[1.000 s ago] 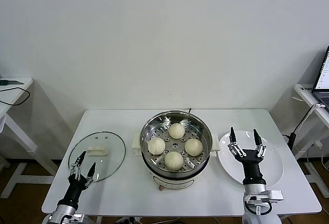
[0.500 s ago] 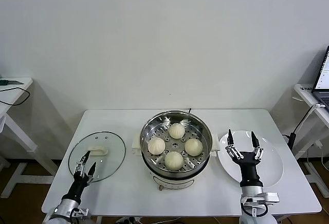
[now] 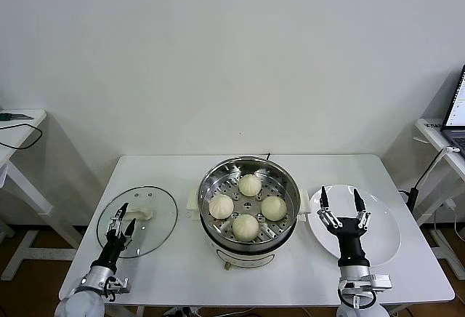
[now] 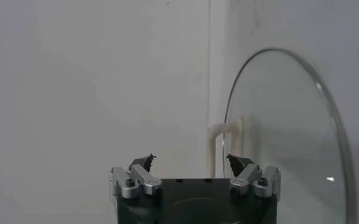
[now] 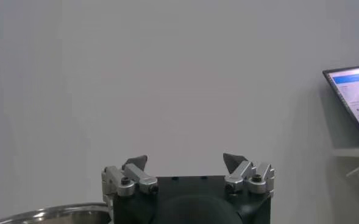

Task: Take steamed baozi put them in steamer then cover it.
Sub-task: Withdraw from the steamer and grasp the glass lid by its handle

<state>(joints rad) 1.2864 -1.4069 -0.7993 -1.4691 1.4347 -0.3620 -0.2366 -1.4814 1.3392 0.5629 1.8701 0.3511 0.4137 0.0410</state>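
head: 4 baozi (image 3: 246,226) in steamer (image 3: 249,180) | R wrist: laptop (image 5: 355,100) | L pincer (image 3: 120,215), R pincer (image 3: 339,202) spread

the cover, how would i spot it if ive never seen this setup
Start at the white table and find the shiny steamer in its middle. The cover lies flat on the robot's left of it, with the left hand over its near edge. It is the only see-through disc, metal-rimmed with a cream handle, unlike the solid white plate opposite.
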